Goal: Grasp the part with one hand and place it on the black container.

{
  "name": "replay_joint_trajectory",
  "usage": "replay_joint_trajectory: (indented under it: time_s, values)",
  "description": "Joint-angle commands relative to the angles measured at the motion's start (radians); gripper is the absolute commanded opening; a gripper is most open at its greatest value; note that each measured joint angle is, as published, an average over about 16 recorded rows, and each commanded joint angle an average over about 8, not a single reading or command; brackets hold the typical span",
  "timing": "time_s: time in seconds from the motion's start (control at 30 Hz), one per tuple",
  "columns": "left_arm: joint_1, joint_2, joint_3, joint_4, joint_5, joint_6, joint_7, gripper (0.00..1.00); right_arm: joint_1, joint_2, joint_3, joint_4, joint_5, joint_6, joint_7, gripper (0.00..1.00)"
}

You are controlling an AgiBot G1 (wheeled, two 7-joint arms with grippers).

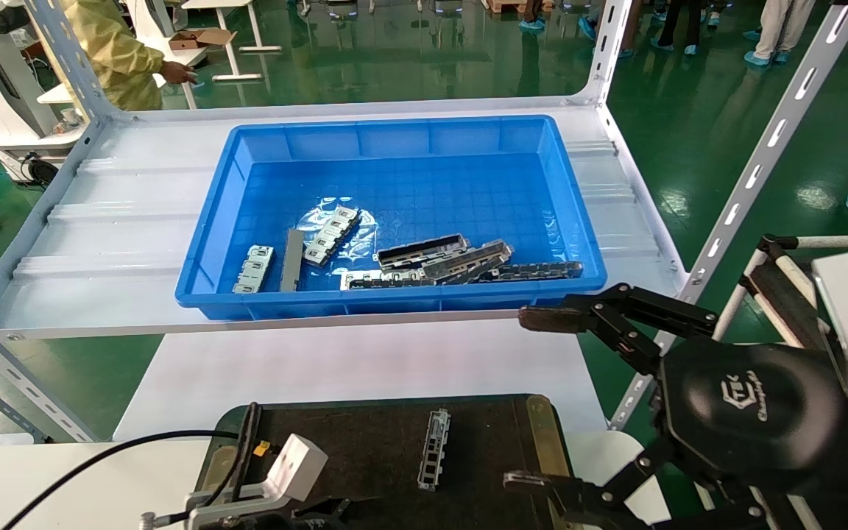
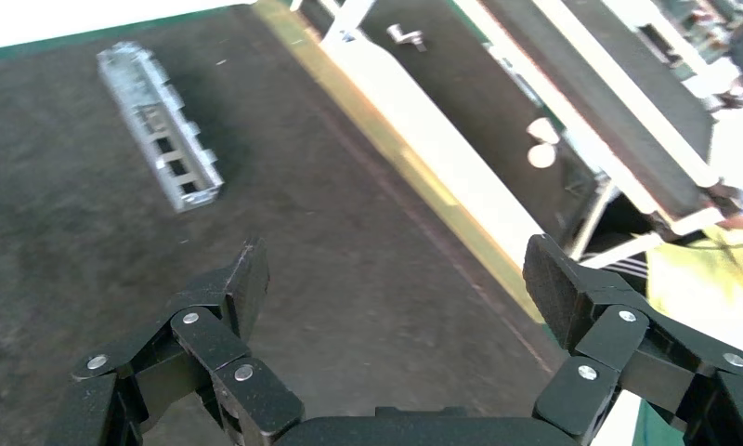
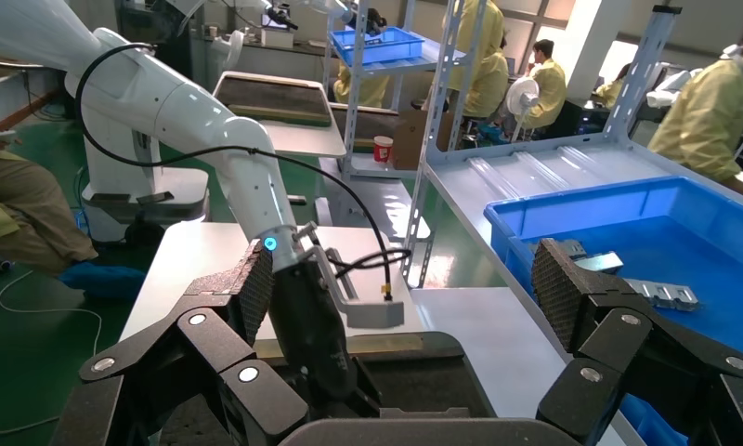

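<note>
Silvery part [image 1: 434, 449] mid black container [image 1: 365, 442], clear of edges.

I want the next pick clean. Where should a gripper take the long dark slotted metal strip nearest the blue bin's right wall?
Probably at the long dark slotted metal strip's free right half, from above, jaws across its narrow width: it lies flat, its left end crowded by other parts.

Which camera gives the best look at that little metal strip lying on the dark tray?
The left wrist view: the part lies close below the open left gripper on the black container, its rectangular cutouts plain. The head view shows the part smaller, from above. The right wrist view does not show it.
</note>
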Motion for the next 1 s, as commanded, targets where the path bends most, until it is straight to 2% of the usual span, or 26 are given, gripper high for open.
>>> replay_joint_trajectory:
  time_s: [0.03,0.3,0.43,0.67,1.0]
  values:
    - [0.013,-0.012,-0.028,0.004,-0.037,0.045,0.056,1.00,0.000,0.000,0.000,0.000,0.000,0.000,0.000,1.00]
    - [0.069,-0.019,-0.153,0.110,-0.229,0.305,0.328,1.00,0.000,0.000,0.000,0.000,0.000,0.000,0.000,1.00]
    - [0.073,-0.015,-0.187,0.191,-0.281,0.433,0.429,1.00,0.000,0.000,0.000,0.000,0.000,0.000,0.000,1.00]
    - [0.041,-0.016,-0.198,0.283,-0.294,0.561,0.487,1.00,0.000,0.000,0.000,0.000,0.000,0.000,0.000,1.00]
    - [0.024,-0.036,-0.207,0.316,-0.305,0.636,0.510,1.00,0.000,0.000,0.000,0.000,0.000,0.000,0.000,1.00]
